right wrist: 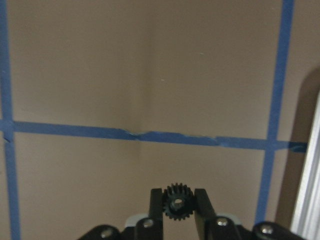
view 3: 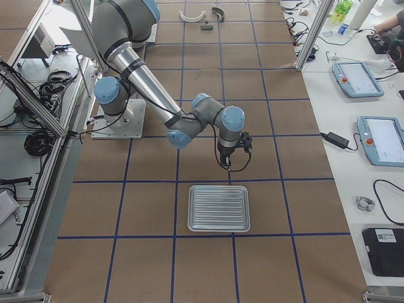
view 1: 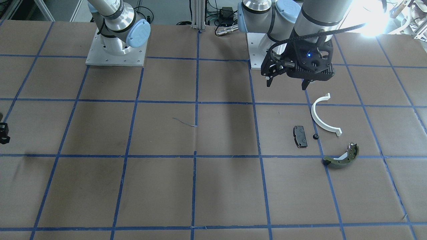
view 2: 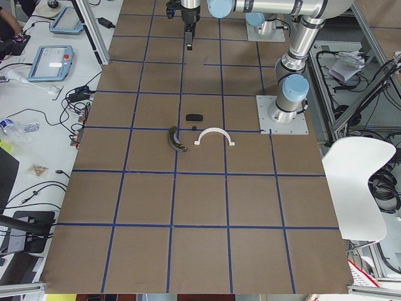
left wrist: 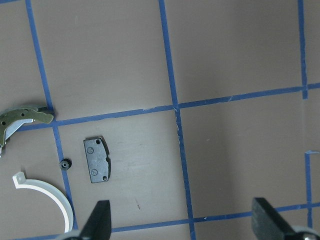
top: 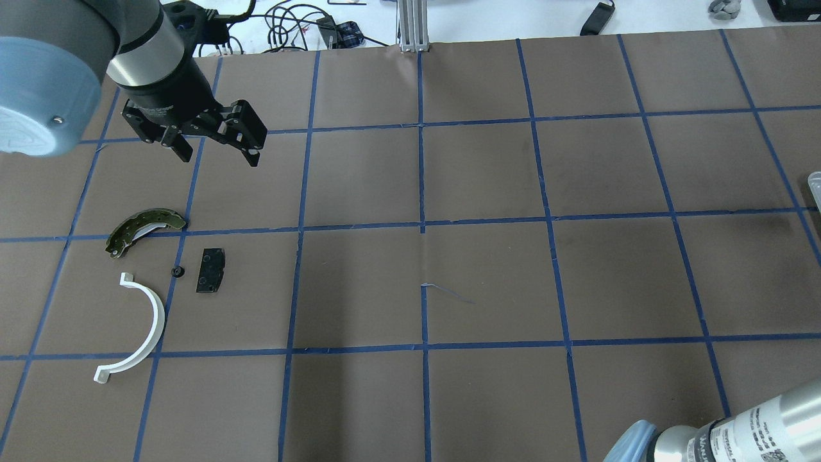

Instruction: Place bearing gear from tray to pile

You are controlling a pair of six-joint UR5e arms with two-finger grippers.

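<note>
Robotics lab: a long table (view 2: 200, 207) papered brown and gridded in blue tape, with two industrial robot arms (view 3: 142, 79) bolted to metal base plates (view 1: 115, 56) along one long side of it. Along the table's opposite side runs a white bench (view 3: 322, 101) with teach pendants (view 3: 358, 79) and loose cables (top: 288, 16). Aluminium framing posts (top: 410, 25) stand at the table's edges, a white chair (view 2: 360, 182) just off it.

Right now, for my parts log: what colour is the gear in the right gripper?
Black. The gear shows best in the right wrist view.
</note>
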